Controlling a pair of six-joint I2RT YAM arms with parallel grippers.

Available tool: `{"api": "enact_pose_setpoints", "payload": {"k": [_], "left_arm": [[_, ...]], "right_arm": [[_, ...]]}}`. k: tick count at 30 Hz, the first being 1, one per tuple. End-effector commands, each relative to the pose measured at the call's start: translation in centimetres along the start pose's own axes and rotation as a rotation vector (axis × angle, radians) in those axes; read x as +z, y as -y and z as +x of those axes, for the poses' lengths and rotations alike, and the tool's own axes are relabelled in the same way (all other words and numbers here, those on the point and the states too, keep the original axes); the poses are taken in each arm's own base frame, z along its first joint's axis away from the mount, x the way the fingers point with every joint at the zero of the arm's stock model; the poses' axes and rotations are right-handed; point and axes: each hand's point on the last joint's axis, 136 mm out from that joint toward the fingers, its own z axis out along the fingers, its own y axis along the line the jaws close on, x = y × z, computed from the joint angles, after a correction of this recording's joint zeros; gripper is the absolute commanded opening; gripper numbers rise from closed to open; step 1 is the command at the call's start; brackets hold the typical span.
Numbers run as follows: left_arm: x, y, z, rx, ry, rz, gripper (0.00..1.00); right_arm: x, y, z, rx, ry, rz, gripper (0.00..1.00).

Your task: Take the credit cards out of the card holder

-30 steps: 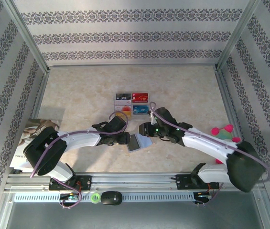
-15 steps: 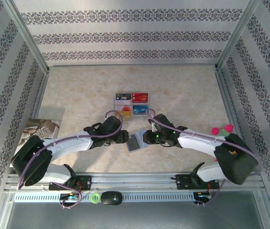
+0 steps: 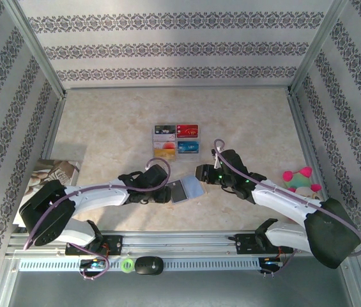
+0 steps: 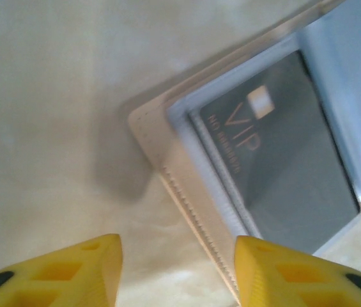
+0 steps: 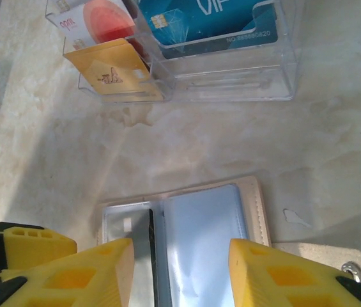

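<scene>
Near the front of the table [image 3: 244, 121], between the two arms, the card holder [image 3: 185, 190] lies open and flat, with a dark grey VIP card [image 4: 276, 173] in its left sleeve. Left jaws apart at its tan edge; right jaws apart above it, holding nothing. Clear card tray [image 3: 176, 141] just beyond

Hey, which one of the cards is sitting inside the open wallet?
The dark grey card marked VIP, tucked into a pocket of the open card holder. The other cards stand in the clear tray farther back.
</scene>
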Motion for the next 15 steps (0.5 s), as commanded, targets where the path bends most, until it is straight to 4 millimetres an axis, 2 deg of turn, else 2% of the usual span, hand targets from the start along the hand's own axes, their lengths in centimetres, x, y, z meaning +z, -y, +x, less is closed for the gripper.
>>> {"api": "enact_pose_setpoints", "payload": {"k": [1, 3, 6, 15], "left_arm": [[0.9, -2.4, 2.0, 0.029, -0.073, -0.117, 0.41], [1.2, -2.9, 2.1, 0.025, -0.086, -0.151, 0.37], [1.1, -2.4, 1.5, 0.025, -0.067, -0.134, 0.36], [0.1, 1.6, -1.4, 0.029, 0.046, 0.039, 0.35]], "right_arm": [[-0.4, -0.4, -0.5, -0.008, 0.018, -0.012, 0.44], [-0.5, -0.6, -0.6, -0.016, 0.015, -0.015, 0.44], [-0.5, -0.5, -0.5, -0.024, -0.003, 0.001, 0.44], [0.1, -1.4, 0.6, -0.048, -0.062, -0.062, 0.45]]}}
